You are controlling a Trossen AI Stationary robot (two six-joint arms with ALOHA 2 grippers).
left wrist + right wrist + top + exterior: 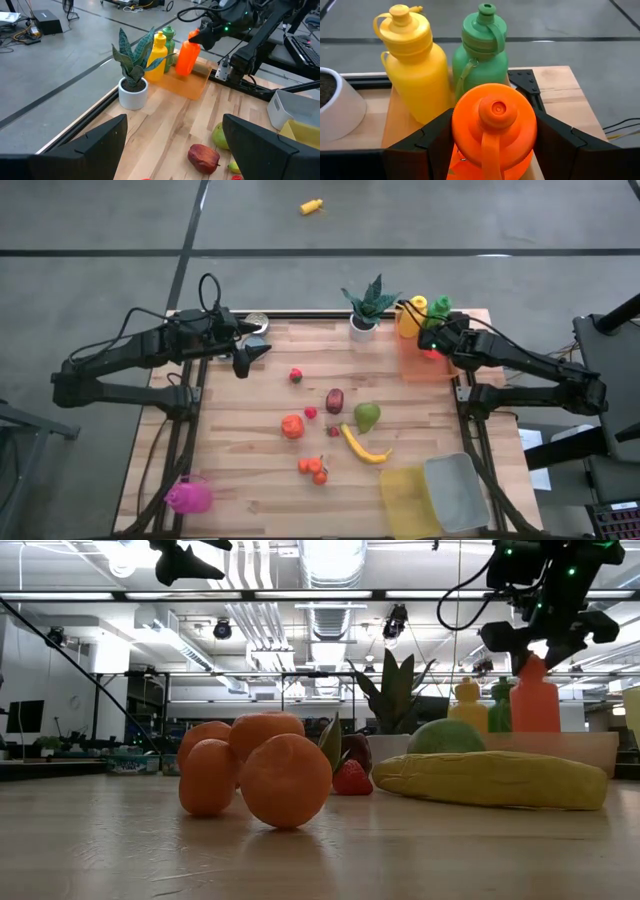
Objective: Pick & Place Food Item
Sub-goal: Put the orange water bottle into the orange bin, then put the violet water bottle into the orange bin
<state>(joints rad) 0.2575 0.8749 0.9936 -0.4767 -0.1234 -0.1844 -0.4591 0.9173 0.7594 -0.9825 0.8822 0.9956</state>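
Observation:
Toy food lies mid-table: a strawberry [296, 375], a dark red fruit [335, 400], a green pear [367, 417], a banana [365, 448], an orange [291, 426] and small oranges [314, 468]. My right gripper [495, 135] is at the far right corner over an orange tray [425, 368], shut on an orange bottle [494, 127]. A yellow bottle [415, 75] and a green bottle [482, 47] stand just behind it. My left gripper [172, 150] hangs open above the table's far left, holding nothing. My right gripper pinches the orange bottle's top between its two fingers [432, 142], one on each side. The fingers slant down at it from the table's right. In the left wrist view the bottle [187, 57] hangs tilted below the fingers; whether its base touches the tray I cannot tell.
A potted plant [367, 310] stands at the far edge, left of the bottles. A yellow bin [410, 500] and a white bin [455, 490] sit at the near right corner, a pink item [188, 497] at the near left, a small tin [257, 322] by the left arm.

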